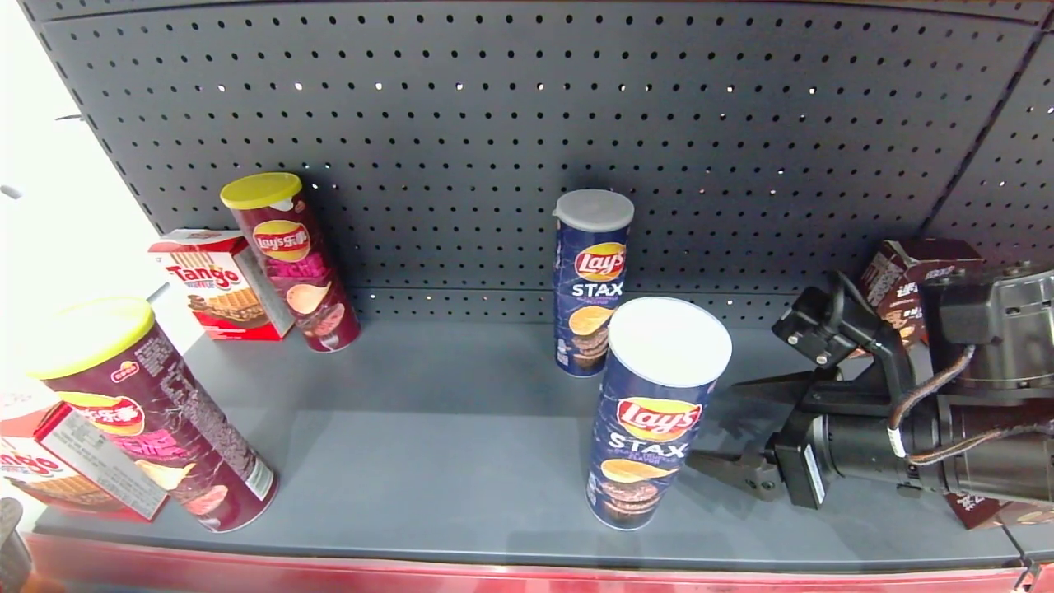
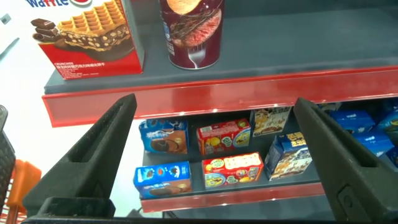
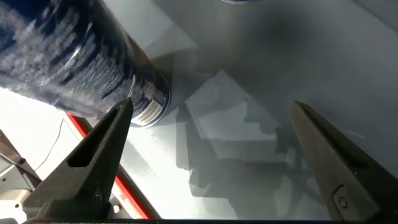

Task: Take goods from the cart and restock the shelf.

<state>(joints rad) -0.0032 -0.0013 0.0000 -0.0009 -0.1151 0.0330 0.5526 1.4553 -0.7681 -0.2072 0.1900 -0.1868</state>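
Observation:
Two blue chip cans stand upright on the grey shelf: one at the back, one near the front edge. My right gripper is open just to the right of the front can, level with its lower half, and holds nothing. In the right wrist view that can sits beside one finger, outside the open gap of the gripper. My left gripper hangs open and empty below the shelf's red front edge.
Two maroon cans with yellow lids and red wafer boxes fill the shelf's left side. Brown boxes stand at the far right. Bare shelf lies between the maroon and blue cans. Lower shelves hold small boxes.

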